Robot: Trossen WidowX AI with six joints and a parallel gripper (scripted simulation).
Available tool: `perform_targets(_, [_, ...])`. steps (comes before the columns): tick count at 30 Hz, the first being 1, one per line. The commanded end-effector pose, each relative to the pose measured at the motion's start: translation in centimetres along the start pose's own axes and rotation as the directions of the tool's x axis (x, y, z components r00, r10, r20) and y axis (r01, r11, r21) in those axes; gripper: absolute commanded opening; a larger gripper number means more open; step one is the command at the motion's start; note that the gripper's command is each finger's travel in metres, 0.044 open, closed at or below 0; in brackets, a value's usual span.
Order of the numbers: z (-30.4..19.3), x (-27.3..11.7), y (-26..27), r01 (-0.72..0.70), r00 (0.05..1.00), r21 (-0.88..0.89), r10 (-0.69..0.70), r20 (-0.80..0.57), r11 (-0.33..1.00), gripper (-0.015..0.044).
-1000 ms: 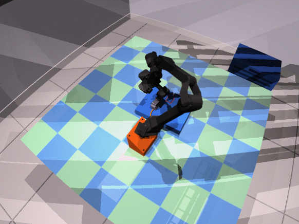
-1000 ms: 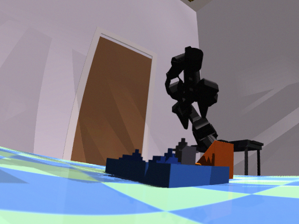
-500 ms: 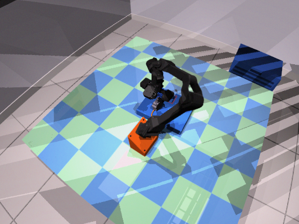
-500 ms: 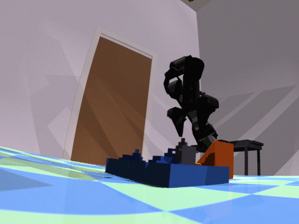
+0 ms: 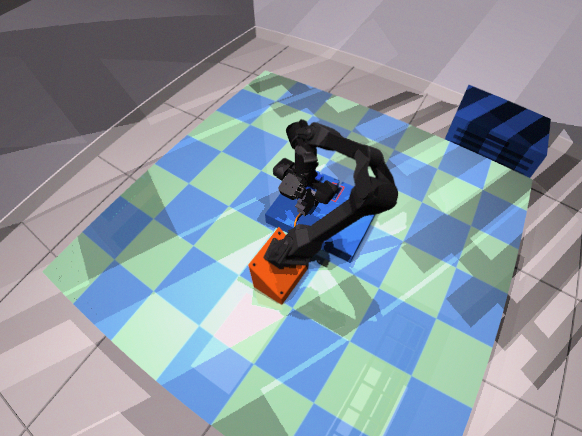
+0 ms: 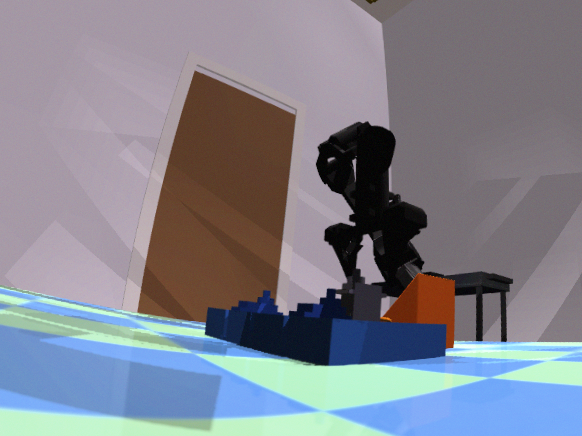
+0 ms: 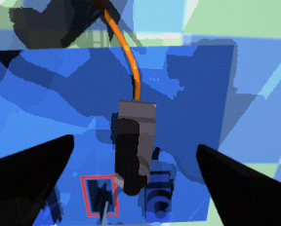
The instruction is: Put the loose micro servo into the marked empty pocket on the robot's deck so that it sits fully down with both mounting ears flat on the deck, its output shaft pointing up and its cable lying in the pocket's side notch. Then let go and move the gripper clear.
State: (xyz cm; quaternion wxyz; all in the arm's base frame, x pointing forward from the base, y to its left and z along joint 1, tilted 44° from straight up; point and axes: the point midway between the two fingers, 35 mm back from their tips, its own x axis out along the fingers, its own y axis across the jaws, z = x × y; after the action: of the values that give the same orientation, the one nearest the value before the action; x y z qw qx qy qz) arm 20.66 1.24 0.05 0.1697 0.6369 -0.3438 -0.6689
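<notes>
Hovering spread and empty, the gripper straddles the unlabelled micro servo on the deck.

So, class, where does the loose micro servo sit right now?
In the wrist view, the grey servo stands on the blue deck, between the open gripper fingers, right of the red-outlined pocket.

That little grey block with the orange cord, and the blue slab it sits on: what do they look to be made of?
The micro servo looks like matte grey moulded plastic: flat colour, no gleam, boxy edges. Its cable reads as smooth orange rubbery or plastic sheathing, since it bends in a soft curve. The deck looks like solid blue plastic, uniform and dull. None of this is certain from looks alone.
</notes>
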Motion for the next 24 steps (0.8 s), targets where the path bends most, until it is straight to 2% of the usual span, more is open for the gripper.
perform_targets(1, [0.1,0.7,0.1,-0.006,1.000,-0.006,0.006,0.001,1.000,0.0440])
perform_targets(10, [0.1,1.9,0.1,-0.007,1.000,-0.005,0.007,0.000,1.000,0.0440])
perform_targets(23, [0.1,1.9,0.1,-0.007,1.000,-0.005,0.007,0.000,1.000,0.0099])
perform_targets(24, [0.1,1.9,0.1,-0.007,1.000,-0.005,0.007,0.000,1.000,0.0092])
